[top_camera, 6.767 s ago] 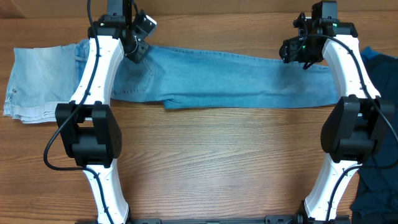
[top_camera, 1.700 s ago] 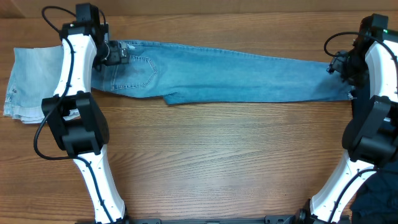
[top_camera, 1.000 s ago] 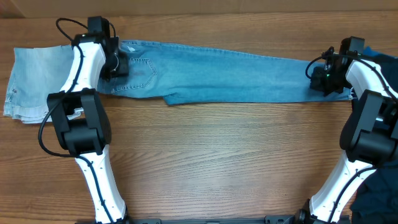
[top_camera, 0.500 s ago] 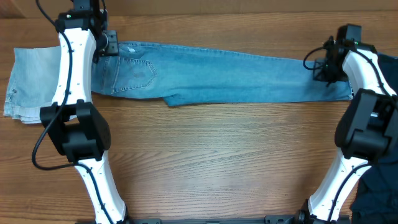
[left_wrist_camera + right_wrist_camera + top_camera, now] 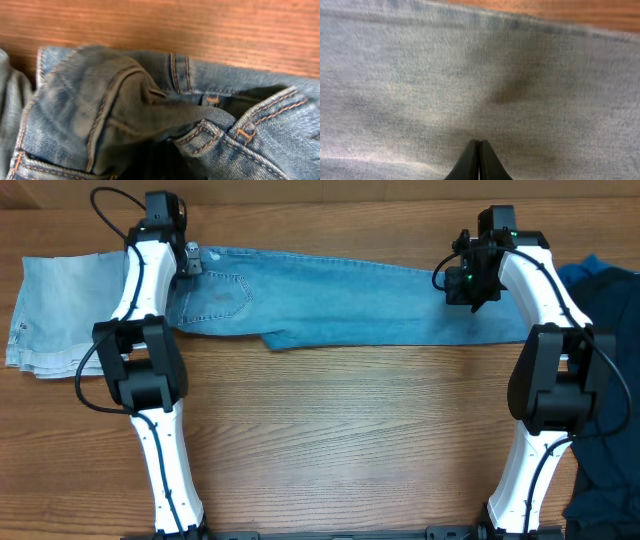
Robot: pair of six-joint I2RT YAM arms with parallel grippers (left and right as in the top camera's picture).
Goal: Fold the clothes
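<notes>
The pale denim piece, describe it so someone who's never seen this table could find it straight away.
On the wooden table, follow the long blue jeans along the far edge to their waistband end. Just beyond, at the left end, lies the pale denim piece: much more washed-out than the jeans, short and squarish.

The jeans [image 5: 340, 300] lie stretched along the far part of the surface [image 5: 350, 440], with the waist end at the left and the leg ends at the right. A smaller denim piece [image 5: 60, 310] lies at the far left, just beside the waist end. Another garment [image 5: 610, 330] lies at the right edge, just beyond the leg ends and running toward the near side.
</notes>
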